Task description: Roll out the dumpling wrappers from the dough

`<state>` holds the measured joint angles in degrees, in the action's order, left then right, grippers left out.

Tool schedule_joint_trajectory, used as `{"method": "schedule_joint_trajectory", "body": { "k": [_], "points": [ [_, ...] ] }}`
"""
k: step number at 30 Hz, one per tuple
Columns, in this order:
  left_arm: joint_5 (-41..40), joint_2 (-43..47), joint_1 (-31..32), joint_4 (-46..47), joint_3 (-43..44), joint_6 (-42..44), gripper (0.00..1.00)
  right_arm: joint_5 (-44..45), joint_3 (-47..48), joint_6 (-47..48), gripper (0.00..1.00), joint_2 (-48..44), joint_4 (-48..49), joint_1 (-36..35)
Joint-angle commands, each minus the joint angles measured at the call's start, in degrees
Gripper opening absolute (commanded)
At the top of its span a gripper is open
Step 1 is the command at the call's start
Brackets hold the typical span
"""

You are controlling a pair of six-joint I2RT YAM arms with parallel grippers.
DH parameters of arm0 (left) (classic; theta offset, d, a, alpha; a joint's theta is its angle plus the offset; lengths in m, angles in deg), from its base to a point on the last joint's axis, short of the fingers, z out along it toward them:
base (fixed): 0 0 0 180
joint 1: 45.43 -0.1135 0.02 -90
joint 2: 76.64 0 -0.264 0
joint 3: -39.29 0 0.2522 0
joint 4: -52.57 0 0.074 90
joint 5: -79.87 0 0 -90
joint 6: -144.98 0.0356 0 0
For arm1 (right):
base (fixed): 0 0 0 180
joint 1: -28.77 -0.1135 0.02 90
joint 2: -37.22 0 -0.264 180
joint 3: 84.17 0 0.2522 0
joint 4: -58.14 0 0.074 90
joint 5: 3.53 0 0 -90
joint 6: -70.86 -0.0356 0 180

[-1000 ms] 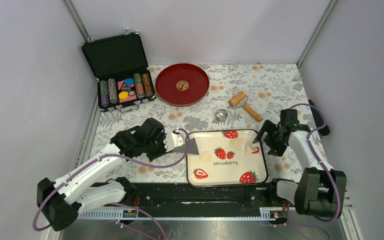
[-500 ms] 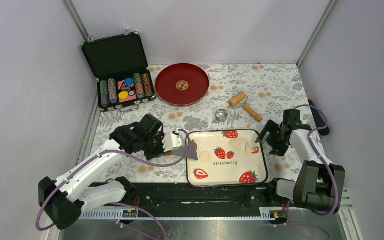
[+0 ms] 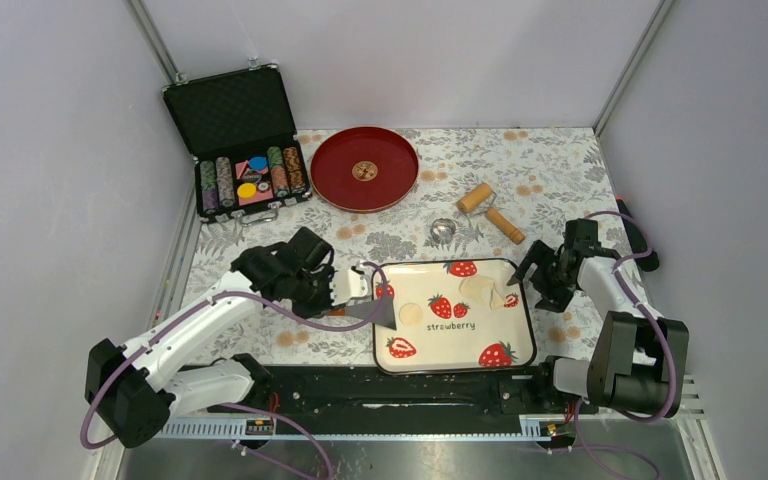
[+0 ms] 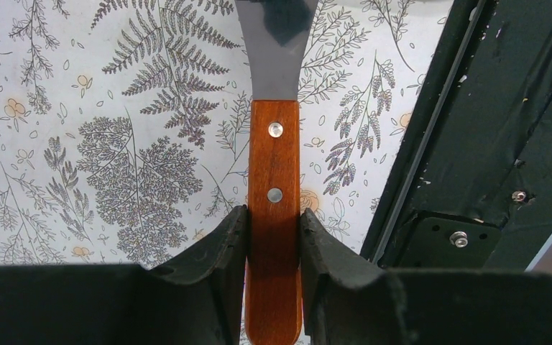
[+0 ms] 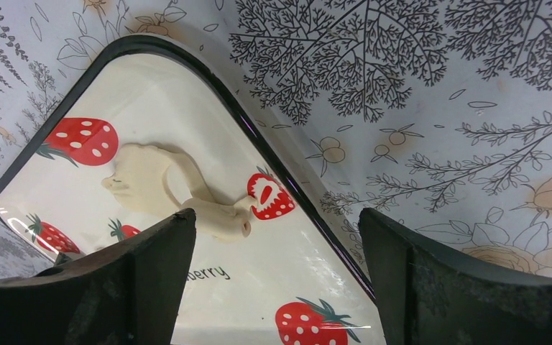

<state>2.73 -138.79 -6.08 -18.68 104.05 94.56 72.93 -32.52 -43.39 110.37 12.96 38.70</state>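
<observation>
one wrapper (image 3: 411, 314) lies cut on the strawberry tray (image 3: 442, 346) near leftover dough (image 3: 481, 290), lifting it off seemingly remains: left pincer (image 4: 273, 215) clenched on the spatula (image 4: 274, 144) at the tray's left rim, right pincer (image 5: 277, 224) released at its right.

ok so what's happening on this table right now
The left gripper holds a wooden-handled spatula, its blade at the left edge of the strawberry tray, beside a round wrapper. The right gripper hangs open at the tray's right edge, near the dough scraps. The roller and ring cutter lie behind.
</observation>
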Motion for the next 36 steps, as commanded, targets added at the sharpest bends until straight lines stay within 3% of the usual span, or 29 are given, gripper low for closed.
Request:
{"method": "schedule_joint_trajectory", "body": {
  "k": [1, 36],
  "points": [
    [1.77, -0.47, 0.06, 0.92, 1.87, 1.96, 0.00, -1.60, -0.25, 0.26, 0.90, 0.32, 0.85, 0.35],
    [3.33, -8.60, 0.46, -0.87, 3.65, 1.90, 0.00, -3.50, -0.22, 0.38, 0.90, 1.38, 1.66, 0.35]
  ]
}}
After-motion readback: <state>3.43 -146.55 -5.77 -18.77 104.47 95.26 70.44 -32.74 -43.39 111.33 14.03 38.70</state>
